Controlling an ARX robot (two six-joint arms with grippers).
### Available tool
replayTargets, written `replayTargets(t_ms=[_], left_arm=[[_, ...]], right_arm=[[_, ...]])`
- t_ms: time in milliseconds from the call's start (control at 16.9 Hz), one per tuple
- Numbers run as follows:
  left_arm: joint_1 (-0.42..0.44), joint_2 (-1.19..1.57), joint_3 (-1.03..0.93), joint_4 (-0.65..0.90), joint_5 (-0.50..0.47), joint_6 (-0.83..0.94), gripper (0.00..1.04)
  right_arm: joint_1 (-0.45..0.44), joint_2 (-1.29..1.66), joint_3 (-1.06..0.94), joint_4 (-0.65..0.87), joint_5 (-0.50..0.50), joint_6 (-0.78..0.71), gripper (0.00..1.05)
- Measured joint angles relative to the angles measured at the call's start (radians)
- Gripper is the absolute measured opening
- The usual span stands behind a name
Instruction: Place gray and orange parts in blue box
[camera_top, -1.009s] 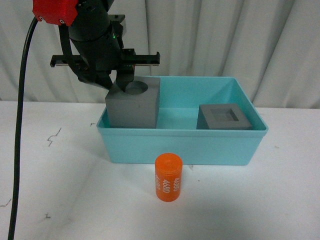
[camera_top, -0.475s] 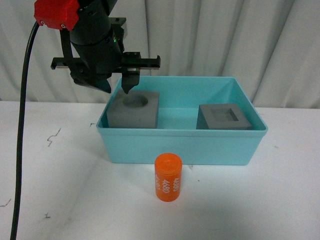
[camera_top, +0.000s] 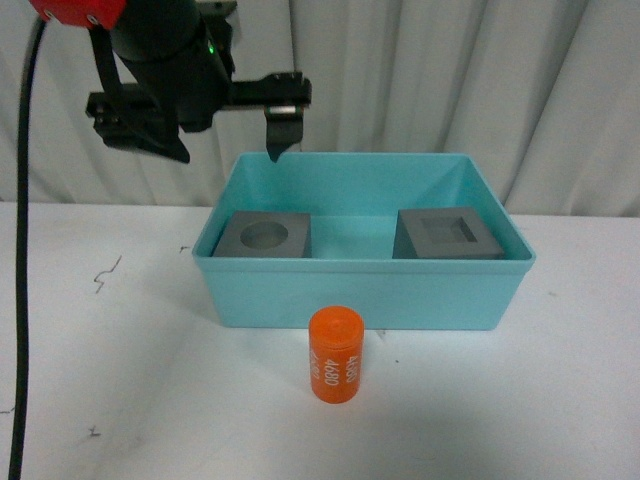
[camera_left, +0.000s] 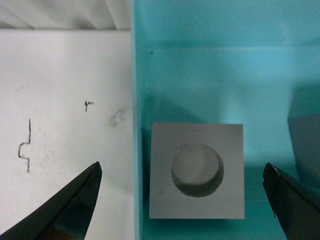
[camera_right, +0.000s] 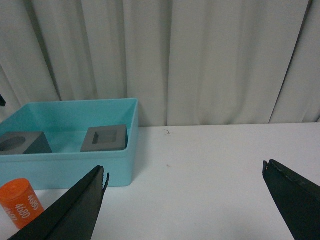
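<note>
The blue box stands mid-table. Inside it, the gray cube with the round recess lies at the left end and the gray cube with the square recess at the right end. The orange cylinder with white digits stands upright on the table just in front of the box. My left gripper is open and empty, high above the box's left end; in its wrist view the gripper straddles the round-recess cube from above. My right gripper is open and empty over bare table, right of the box and the cylinder.
A white table with small pen marks carries everything. A pale curtain hangs close behind the box. My left arm's black cable hangs down at the far left.
My left gripper let go of the round-recess cube, which now rests on the box floor. The gripper opened wide and rose up and slightly left.
</note>
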Motion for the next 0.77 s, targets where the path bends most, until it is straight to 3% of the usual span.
replayTargets(t_ms=[297,534,653,771], left_arm=[[0.005,-0.310,-0.268,0.312,0.043,0.113,0.98],[0.018,-0.553,-0.456,0.375,0.101,0.159,0.98],[0.033,-0.676,-0.617,0.664,-0.019,0.194,0.86],[0.085,-0.847,-0.852,0.903,-0.063,0.214,0.66]], right_arm=[[0.000,0.000,0.000,0.000,0.000,0.000,0.98],[0.000,0.000,0.000,0.000,0.000,0.000,0.98],[0.000,0.000,0.000,0.000,0.000,0.000,0.98],[0.000,0.000,0.000,0.000,0.000,0.000,0.98]])
